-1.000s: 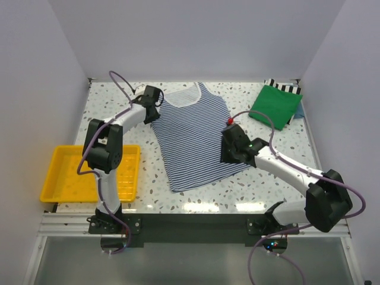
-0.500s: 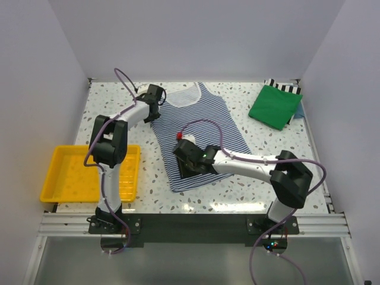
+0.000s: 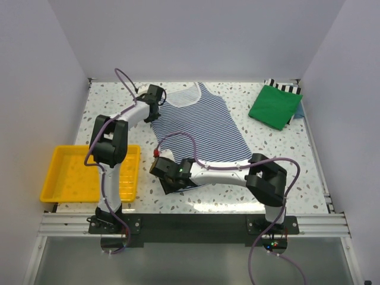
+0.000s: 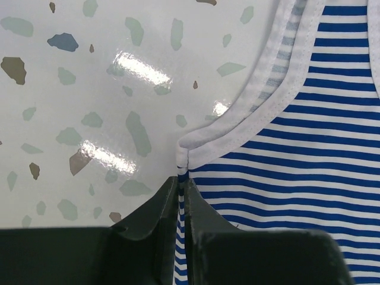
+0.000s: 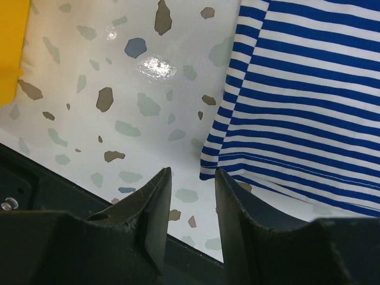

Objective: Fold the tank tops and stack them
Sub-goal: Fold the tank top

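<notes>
The striped tank top (image 3: 202, 127) lies spread flat on the speckled table, neck toward the back. At its left armhole, my left gripper (image 3: 155, 98) is shut on a fold of the striped cloth just below the white trim (image 4: 237, 136); the fingertips (image 4: 183, 178) pinch it upright. My right gripper (image 3: 165, 178) hangs open at the near left hem corner (image 5: 214, 169). The corner lies beside its right finger (image 5: 228, 196), and the corner's tip shows between the fingers. The green tank top (image 3: 274, 107) lies folded at the back right.
A yellow tray (image 3: 59, 148) sits at the near left beside the left arm, and its edge shows in the right wrist view (image 5: 9, 35). A black-and-white striped cloth (image 3: 284, 86) and a pale blue piece (image 3: 300, 111) lie under the green top. The table's dark front edge (image 5: 53, 178) runs just below the right gripper.
The right arm swept from the top's right side across to its near left hem corner. The left gripper closed on the armhole edge.
</notes>
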Motion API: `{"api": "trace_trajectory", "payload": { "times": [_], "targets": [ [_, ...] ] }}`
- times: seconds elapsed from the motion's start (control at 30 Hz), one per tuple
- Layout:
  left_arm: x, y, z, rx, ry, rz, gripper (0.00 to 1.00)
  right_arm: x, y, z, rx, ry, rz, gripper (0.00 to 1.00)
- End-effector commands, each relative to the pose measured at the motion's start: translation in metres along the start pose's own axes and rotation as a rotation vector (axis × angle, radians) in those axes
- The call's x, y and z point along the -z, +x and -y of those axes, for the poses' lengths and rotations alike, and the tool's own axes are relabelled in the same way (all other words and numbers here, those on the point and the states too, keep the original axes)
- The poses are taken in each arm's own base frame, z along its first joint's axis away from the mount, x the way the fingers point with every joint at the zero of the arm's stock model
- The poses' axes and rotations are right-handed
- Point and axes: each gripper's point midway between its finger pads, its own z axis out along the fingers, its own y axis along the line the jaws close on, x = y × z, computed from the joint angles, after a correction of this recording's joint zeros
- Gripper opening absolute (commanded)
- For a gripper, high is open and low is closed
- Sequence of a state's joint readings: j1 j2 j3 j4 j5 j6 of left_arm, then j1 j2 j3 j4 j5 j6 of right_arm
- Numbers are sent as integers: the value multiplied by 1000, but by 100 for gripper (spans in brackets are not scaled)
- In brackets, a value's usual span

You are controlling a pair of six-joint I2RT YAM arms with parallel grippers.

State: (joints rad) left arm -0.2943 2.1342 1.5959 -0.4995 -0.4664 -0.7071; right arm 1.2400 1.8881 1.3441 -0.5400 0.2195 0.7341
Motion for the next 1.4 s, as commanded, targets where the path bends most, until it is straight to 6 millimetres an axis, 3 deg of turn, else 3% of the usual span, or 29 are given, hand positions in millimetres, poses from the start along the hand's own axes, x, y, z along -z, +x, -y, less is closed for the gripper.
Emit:
{"api": "trace_trajectory", "payload": {
  "times": [0.0, 0.37, 0.5, 0.6, 0.8, 0.93, 1.07, 1.2, 1.33, 1.37],
  "targets": [
    [-1, -20, 2, 16, 11, 45, 12, 2, -9, 0, -5, 64, 40, 40],
    [-3, -20, 4, 26, 30, 39, 3, -7, -5, 8, 46, 167, 55, 36],
    [-3, -23, 4, 34, 36, 41, 0, -11, 0, 6, 60, 163, 44, 12],
    [-3, -27, 2, 47, 39, 46, 0, -5, 2, 4, 62, 147, 47, 0],
    [4, -43, -5, 101, 63, 68, 0, 14, 9, 8, 64, 131, 48, 0],
    [20, -58, -10, 160, 108, 116, 0, 29, 14, 5, 66, 96, 43, 0],
    [23, -51, -25, 201, 96, 119, 0, 38, 15, -11, 99, 46, 29, 0],
    [26, -44, -18, 189, 168, 95, 0, 38, 11, -13, 116, 63, 31, 0],
    [28, -28, -21, 188, 190, 66, 29, 35, 12, -13, 116, 68, 28, 0],
    [26, -19, -24, 181, 184, 52, 31, 34, 12, -13, 115, 69, 27, 0]
  ]
}}
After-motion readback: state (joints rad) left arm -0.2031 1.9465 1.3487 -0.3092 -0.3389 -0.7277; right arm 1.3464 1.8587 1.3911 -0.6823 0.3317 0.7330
